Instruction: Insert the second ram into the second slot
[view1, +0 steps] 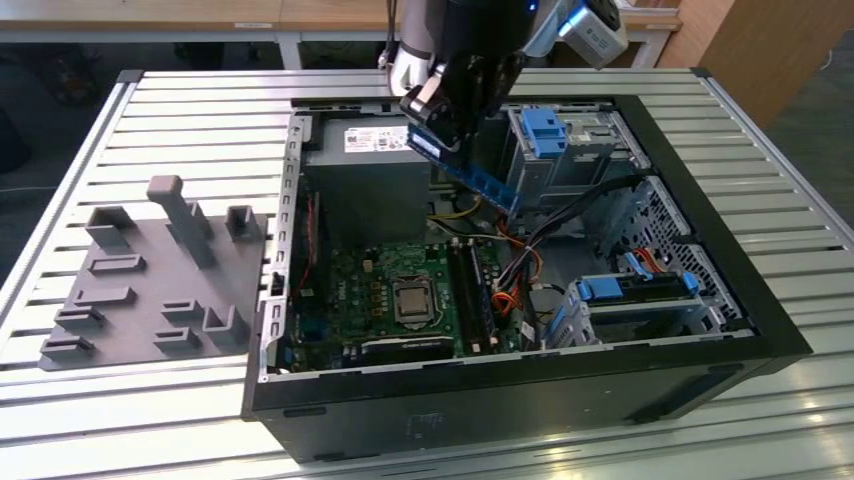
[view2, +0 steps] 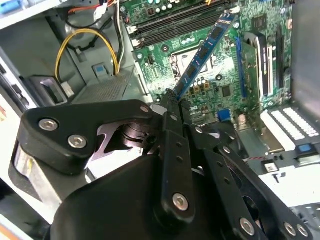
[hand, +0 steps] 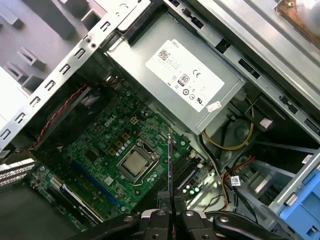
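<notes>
The jaws are clamped near the middle of the thin, long blue circuit-board ram stick (view2: 204, 54), held by the black gripper (view2: 171, 102). It hangs tilted above the green motherboard (view1: 350, 285), well apart from the dark memory slots (view2: 170, 22). This looks like the carry-in step, and seating calls for squaring its edge over its slot.

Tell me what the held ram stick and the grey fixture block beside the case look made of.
The second ram: blue circuit board, likely fibreglass laminate, satin, carrying dark chips. Grey fixture block: matte, uniform grey with integral uprights, probably plastic.
</notes>
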